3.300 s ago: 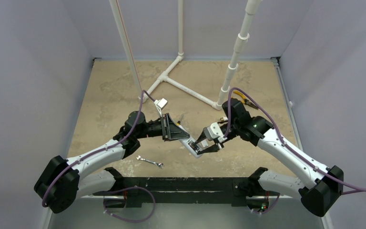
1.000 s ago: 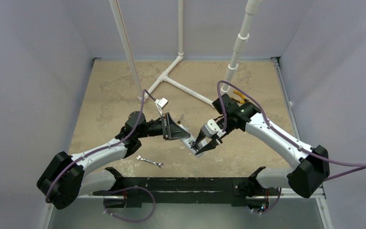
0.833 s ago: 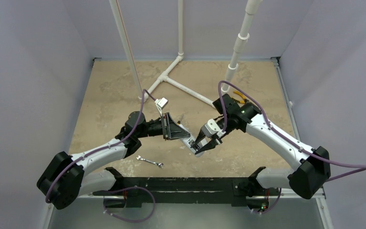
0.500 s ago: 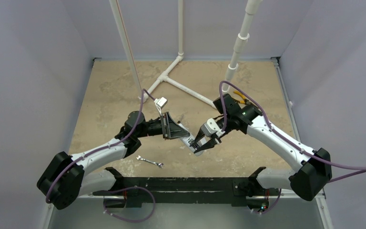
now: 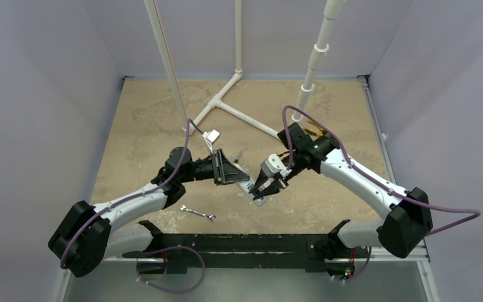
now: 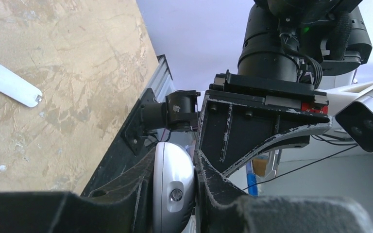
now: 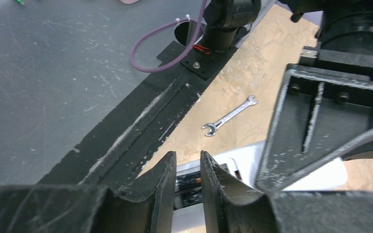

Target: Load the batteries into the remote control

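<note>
Left end effector (image 6: 172, 167) clenches the remote control (image 7: 233, 167); right end effector (image 7: 188, 162), slightly parted, hovers over it.

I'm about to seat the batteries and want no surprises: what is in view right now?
remote control: one, white, held above the table, battery bay open
plastic cover: one, white, flat on the table
wrench: one, silver, on the table near the arm bases
pipe frame: one, white, far half of the table
yellow-handled tool: one, mostly hidden behind the right arm
table: one, tan
left claw: black, shut on the remote control
right claw: black, jaws narrowly apart over the battery bay; whether it grips anything cannot be told
</note>
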